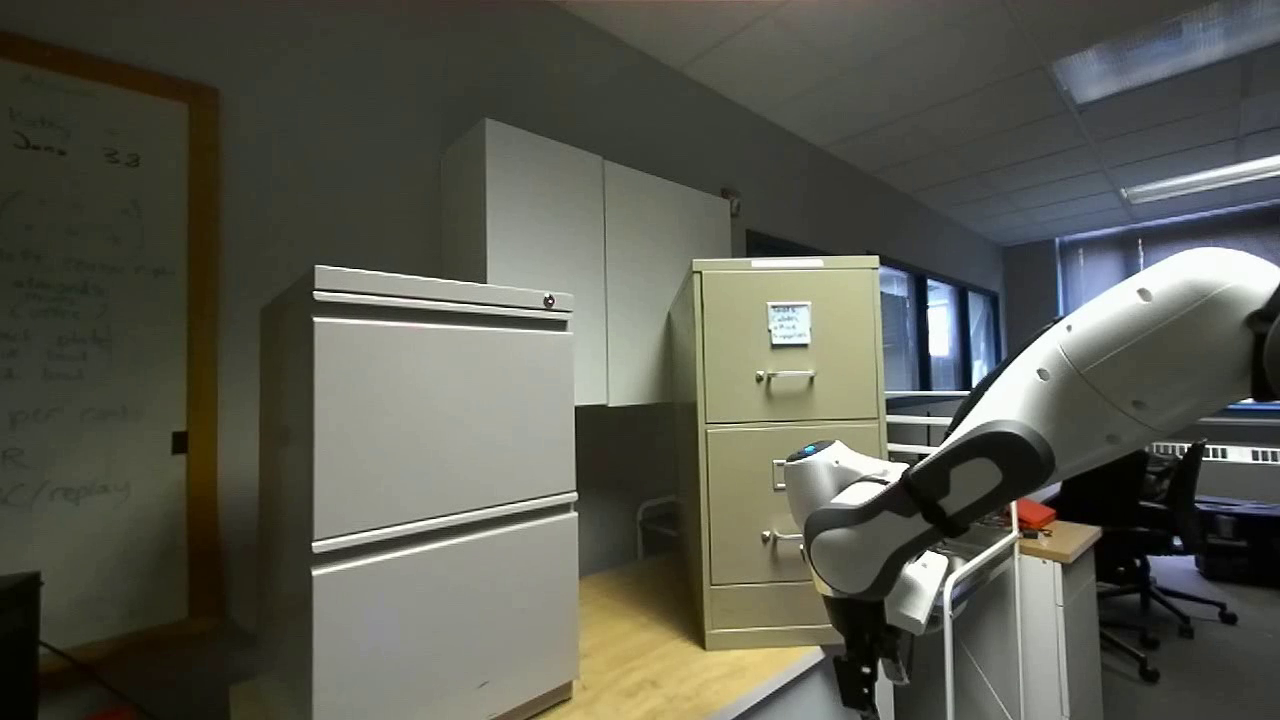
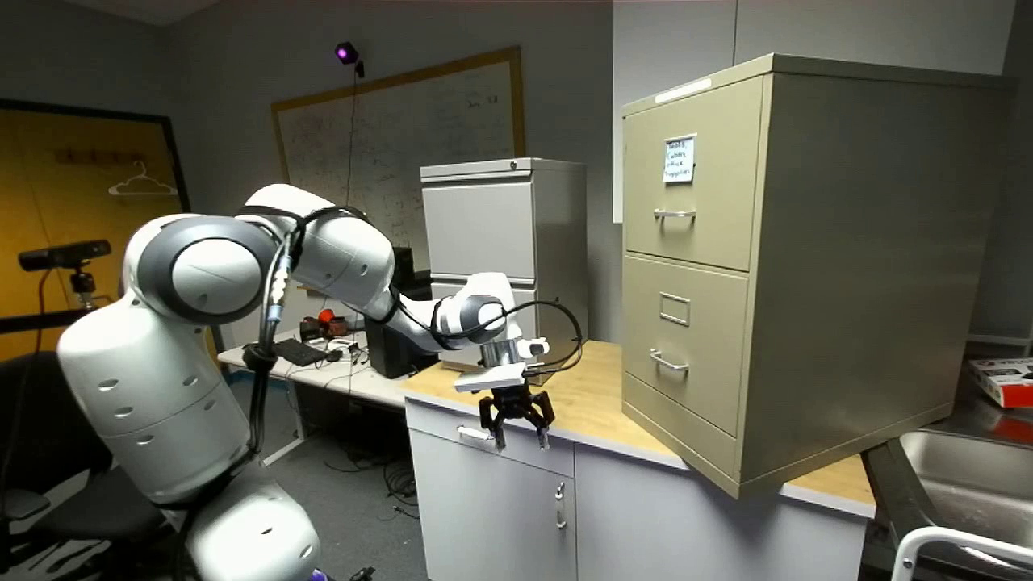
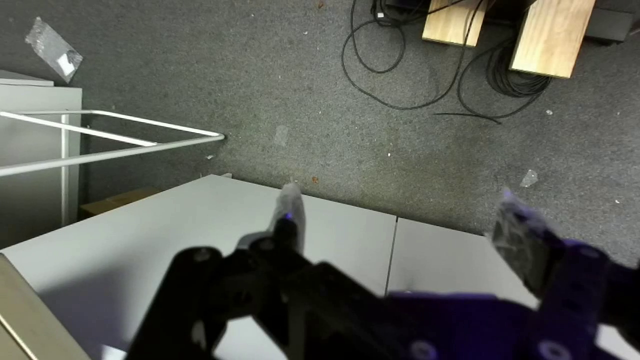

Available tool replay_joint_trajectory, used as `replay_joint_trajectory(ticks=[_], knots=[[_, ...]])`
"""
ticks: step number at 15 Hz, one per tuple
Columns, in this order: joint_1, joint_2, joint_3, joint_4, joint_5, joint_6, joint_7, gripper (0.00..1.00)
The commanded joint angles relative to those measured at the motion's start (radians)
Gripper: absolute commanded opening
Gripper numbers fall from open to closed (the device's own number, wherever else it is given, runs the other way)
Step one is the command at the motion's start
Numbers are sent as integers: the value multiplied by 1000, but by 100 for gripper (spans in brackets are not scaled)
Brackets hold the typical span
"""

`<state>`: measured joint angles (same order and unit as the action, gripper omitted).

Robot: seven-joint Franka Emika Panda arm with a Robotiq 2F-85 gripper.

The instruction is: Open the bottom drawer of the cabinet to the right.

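This is a robotics lab in an office-type room. The office side shows in the tall beige-tan metal filing cabinet [image 2: 807, 266], the boxy light-grey metal two-drawer cabinet [image 1: 440, 430], the black swivel chairs on castors [image 1: 1105, 495], the large yellow-brown-framed whiteboard [image 1: 95, 400] bearing handwriting, the long white fluorescent lamps [image 1: 1205, 180] overhead and the flat grey carpet [image 3: 280, 90]. The lab side shows in the white, jointed robot arm [image 2: 218, 274] with black cables strapped along it, and the black bar-shaped camera [image 2: 64, 255] on a stand. The small items on the pale flat-topped desk [image 2: 319, 378] look like electronics, though dim and partly hidden.
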<state>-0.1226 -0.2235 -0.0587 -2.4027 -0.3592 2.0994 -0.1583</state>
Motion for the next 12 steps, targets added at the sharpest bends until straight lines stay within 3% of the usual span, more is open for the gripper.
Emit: replay_joint_trajectory(ticks=[1, 6, 12], knots=[[9, 31, -34, 44, 53, 17, -40, 100], [-15, 98, -104, 167, 161, 58, -74, 100], [-74, 228, -213, 422, 534, 18, -150, 100]])
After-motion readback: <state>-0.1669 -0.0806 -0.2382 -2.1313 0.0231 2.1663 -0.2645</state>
